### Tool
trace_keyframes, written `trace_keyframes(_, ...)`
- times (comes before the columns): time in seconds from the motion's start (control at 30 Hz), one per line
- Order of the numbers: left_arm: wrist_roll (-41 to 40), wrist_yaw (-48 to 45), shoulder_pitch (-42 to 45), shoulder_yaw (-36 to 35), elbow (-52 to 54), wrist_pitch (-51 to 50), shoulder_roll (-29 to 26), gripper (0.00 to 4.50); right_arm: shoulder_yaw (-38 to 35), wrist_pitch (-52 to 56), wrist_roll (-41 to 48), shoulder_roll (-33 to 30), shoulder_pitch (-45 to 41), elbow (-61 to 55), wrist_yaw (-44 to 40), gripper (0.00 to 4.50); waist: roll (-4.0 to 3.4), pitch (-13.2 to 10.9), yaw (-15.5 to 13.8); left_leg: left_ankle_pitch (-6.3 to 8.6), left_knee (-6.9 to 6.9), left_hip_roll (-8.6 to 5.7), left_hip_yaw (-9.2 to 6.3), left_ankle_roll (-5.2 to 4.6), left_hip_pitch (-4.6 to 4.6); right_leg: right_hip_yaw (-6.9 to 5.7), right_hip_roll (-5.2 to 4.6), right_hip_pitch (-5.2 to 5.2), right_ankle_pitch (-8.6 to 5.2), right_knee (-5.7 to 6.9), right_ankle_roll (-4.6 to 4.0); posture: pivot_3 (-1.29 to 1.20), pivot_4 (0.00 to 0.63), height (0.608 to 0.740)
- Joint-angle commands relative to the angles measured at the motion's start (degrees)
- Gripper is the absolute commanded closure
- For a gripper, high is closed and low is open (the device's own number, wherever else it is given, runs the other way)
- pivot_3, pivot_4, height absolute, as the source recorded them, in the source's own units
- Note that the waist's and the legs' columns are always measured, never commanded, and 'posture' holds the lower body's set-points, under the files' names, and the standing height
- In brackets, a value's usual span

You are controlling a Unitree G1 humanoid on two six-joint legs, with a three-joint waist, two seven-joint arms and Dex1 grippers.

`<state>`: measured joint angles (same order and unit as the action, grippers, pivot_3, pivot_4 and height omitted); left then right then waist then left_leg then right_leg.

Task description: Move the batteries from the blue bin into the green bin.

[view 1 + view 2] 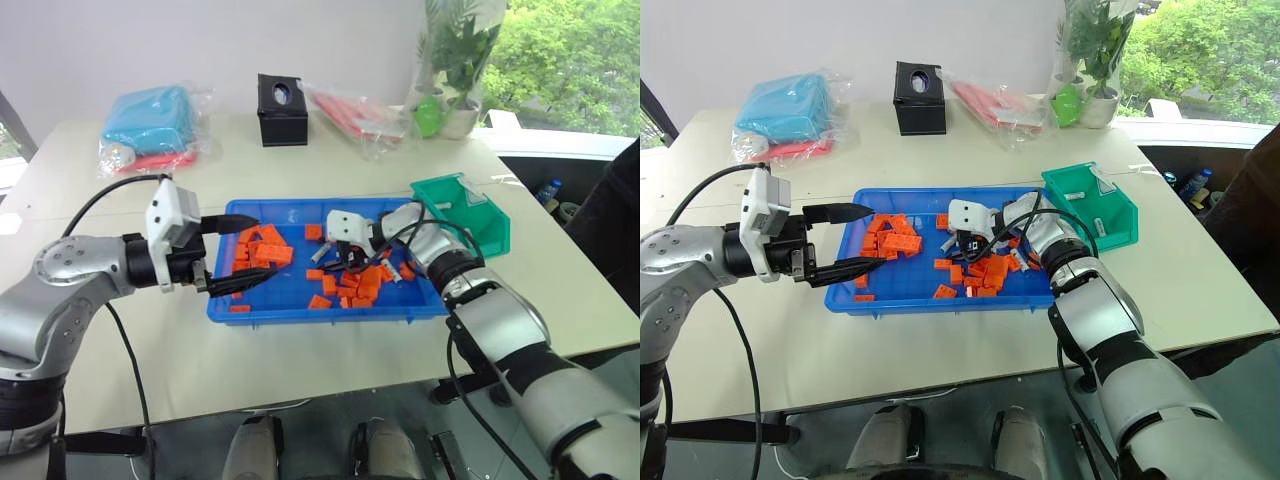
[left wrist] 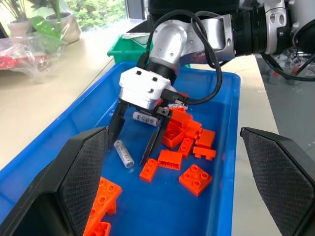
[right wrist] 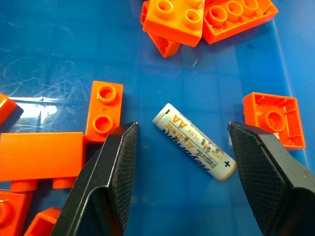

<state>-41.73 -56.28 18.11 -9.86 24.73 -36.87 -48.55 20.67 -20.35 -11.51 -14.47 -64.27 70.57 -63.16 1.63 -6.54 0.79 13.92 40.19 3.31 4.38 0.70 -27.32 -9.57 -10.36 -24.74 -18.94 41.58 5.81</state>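
Pale table [image 1: 330, 360] by a window. Blue bin [image 1: 300, 303] holds orange bricks [image 1: 262, 247]. Right fingers [image 3: 120, 162] spread, unclenched, a battery [image 3: 194, 141] between them. Left fingers [image 1: 232, 281] released. Green bin [image 1: 470, 215] beside the blue bin.

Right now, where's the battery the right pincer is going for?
The battery lies flat on the blue bin's floor between the open right pincer's fingertips, untouched, with orange bricks beside it.

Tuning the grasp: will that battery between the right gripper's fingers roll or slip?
Likely rolls if nudged: the battery is a smooth cylinder lying flat on the glossy blue bin floor. Probably stiff, possibly slippery. The right gripper stands open astride it, so closing may pin it.
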Motion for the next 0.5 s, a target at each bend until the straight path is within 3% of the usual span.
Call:
trace_keyframes(0.03, -0.47, 0.06, 0.04, -1.71, 1.30, 0.43, -0.83, 0.00, -0.44, 0.34, -1.54, 0.32, -1.29, 1.22, 0.69, 2.06, 0.00, 0.00, 0.02, 0.00, 0.01, 0.00, 0.00, 0.00, 0.00, 0.00, 0.00, 0.00, 0.00, 0.01, 0.00, 0.00, 0.150, 0.630)
trace_keyframes(0.07, -0.50, 0.09, -0.03, -1.76, 1.33, 0.45, -0.82, 0.00, -0.72, 0.63, -1.51, 0.39, -1.22, 1.30, 0.64, 2.35, 0.01, 0.01, 0.01, 0.00, 0.02, 0.00, 0.00, 0.00, 0.00, 0.00, 0.00, 0.00, 0.00, 0.02, 0.00, 0.00, 0.150, 0.630)
trace_keyframes(0.2, -0.46, -0.04, -0.16, -1.80, 1.10, 0.61, -0.85, 0.00, -2.09, 1.68, -0.55, 0.60, -0.59, 0.62, -1.13, 4.35, 0.02, 0.02, 0.01, 0.00, 0.06, 0.00, 0.00, 0.00, 0.00, 0.00, -0.01, 0.00, 0.00, 0.07, 0.00, 0.00, 0.150, 0.630)
trace_keyframes(0.37, -0.26, -0.58, 0.29, -1.22, 0.32, 0.82, -0.82, 0.00, -3.33, 2.73, 0.44, 0.16, 0.63, -3.38, -3.01, 4.45, 0.02, 0.02, 0.02, 0.00, 0.08, 0.00, 0.00, 0.00, 0.01, 0.00, -0.02, -0.01, 0.00, 0.14, -0.01, 0.00, 0.150, 0.630)
trace_keyframes(0.5, -0.38, -1.16, 0.77, -0.69, 0.03, 0.70, -0.61, 0.00, -8.04, 16.43, 5.12, -0.45, 4.67, -20.54, -0.38, 4.45, 0.01, 0.01, 0.00, 0.00, 0.09, 0.00, 0.00, 0.01, -0.01, 0.00, -0.04, -0.03, 0.00, 0.19, -0.01, 0.00, 0.150, 0.630)
